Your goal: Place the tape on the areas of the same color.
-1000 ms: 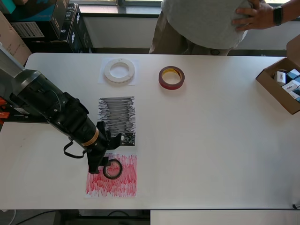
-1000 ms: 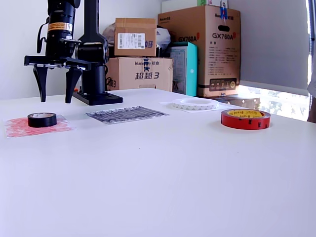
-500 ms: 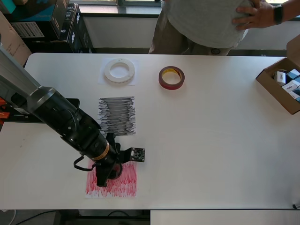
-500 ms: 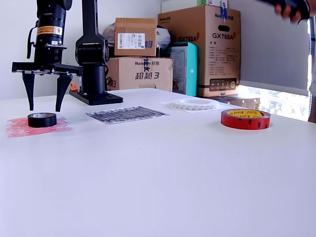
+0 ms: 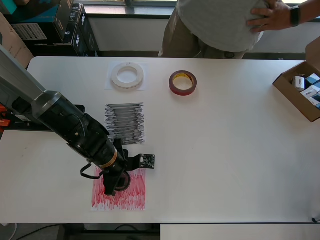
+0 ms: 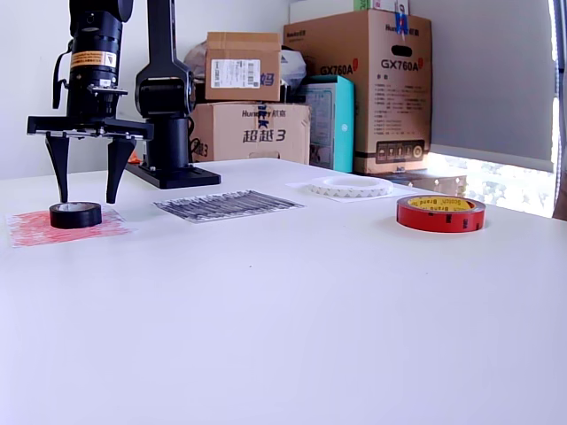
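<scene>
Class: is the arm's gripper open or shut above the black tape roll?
Open. In the exterior view the gripper has its fingers spread apart, hanging above the black tape roll.

White table [image 5: 225, 150] serves as the work surface. Open cardboard box [image 5: 300, 95] sits at the overhead view's right edge, holding small packaged items. A person [image 5: 225, 22] stands at the far side, wearing a grey shirt and wristwatch [image 5: 296, 16]. Stacked cardboard cartons [image 6: 359, 88] stand behind the table in the exterior view.
</scene>
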